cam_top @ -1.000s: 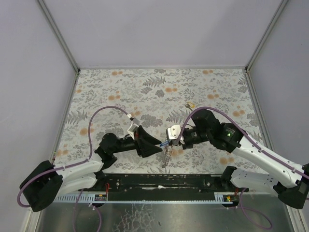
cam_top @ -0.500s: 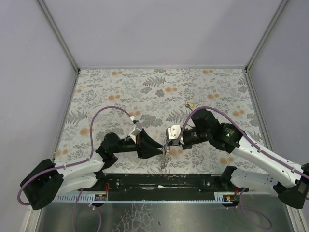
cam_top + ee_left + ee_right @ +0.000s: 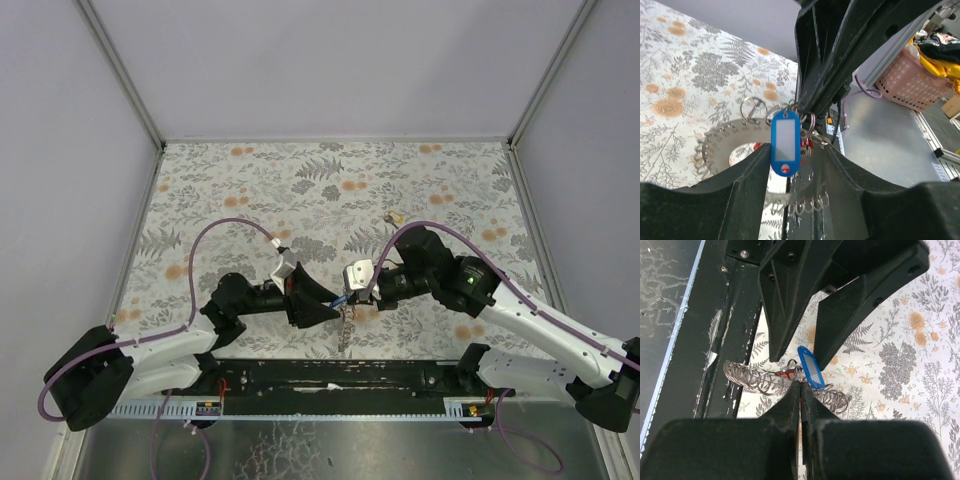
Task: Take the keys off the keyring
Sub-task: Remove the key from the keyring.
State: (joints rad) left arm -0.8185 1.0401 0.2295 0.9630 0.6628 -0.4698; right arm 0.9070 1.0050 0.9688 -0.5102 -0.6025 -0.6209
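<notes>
The grey keyring (image 3: pixel 722 144), edged with small wire loops, hangs in the air between both grippers near the table's front edge (image 3: pixel 345 325). A blue-tagged key (image 3: pixel 785 141) and a red key (image 3: pixel 805 145) dangle from it; both also show in the right wrist view, the blue (image 3: pixel 811 371) and the red (image 3: pixel 786 374). My right gripper (image 3: pixel 352 296) is shut, pinching the keyring (image 3: pixel 752 378) at its rim beside the blue tag. My left gripper (image 3: pixel 331 311) is open, its fingers either side of the blue tag without touching it.
A small yellowish key (image 3: pixel 393 216) lies on the floral cloth behind the right arm. The black base rail (image 3: pixel 330 375) runs just under the hanging ring. Grey walls enclose three sides. A pink basket (image 3: pixel 912 75) stands off the table.
The left arm's wrist has slid slightly forward and right, closing in on the ring. The right gripper and the keyring have stayed almost still.
</notes>
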